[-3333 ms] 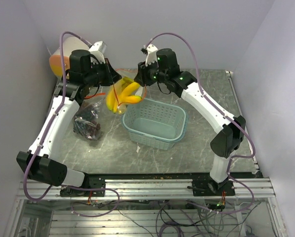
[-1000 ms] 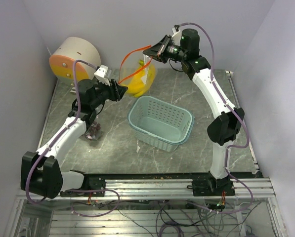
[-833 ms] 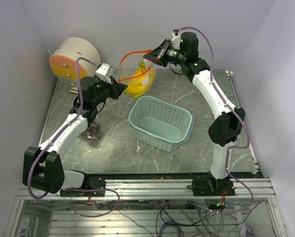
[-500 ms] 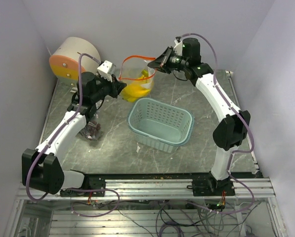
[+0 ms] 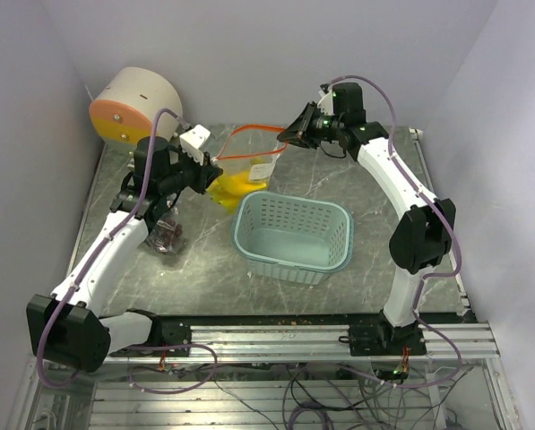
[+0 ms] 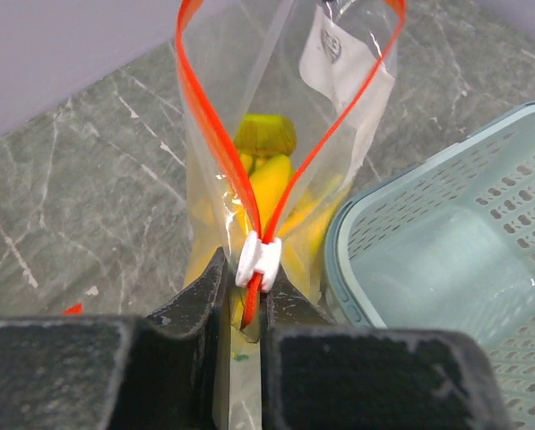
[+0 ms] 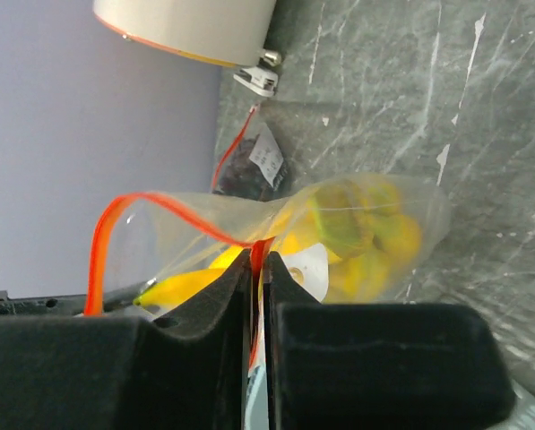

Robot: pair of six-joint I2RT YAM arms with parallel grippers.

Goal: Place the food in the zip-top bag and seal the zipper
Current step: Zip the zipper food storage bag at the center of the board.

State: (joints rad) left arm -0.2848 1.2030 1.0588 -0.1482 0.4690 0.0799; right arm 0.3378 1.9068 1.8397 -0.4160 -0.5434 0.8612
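A grey, white-veined stone table [image 5: 204, 278] is seen from above, enclosed by plain pale lilac walls [image 5: 249, 54] on three sides, with an aluminium rail [image 5: 276, 340] along its near edge.

A clear zip-top bag [image 5: 254, 154] with an orange-red zipper is held up between both arms at about 12 o'clock on the table. The left gripper [image 5: 210, 168] is clamped on the zipper at the bag's 9 o'clock end, just behind a white slider [image 6: 260, 260]. The right gripper [image 5: 293, 136] is pinched shut on the zipper at the bag's 2 o'clock end. Between the two, the zipper gapes in an open loop.

Yellow bananas [image 5: 230, 186] are seen inside the bag, low in it, just beside the far-left rim of a pale teal mesh basket [image 5: 294, 235] at the table's centre.

Dark grapes [image 5: 167, 236] lie in clear plastic at 9 o'clock, partly hidden under the left arm, well apart from the held bag.

A cream drum [image 5: 134, 106] with an orange face stands at the 10 o'clock corner.
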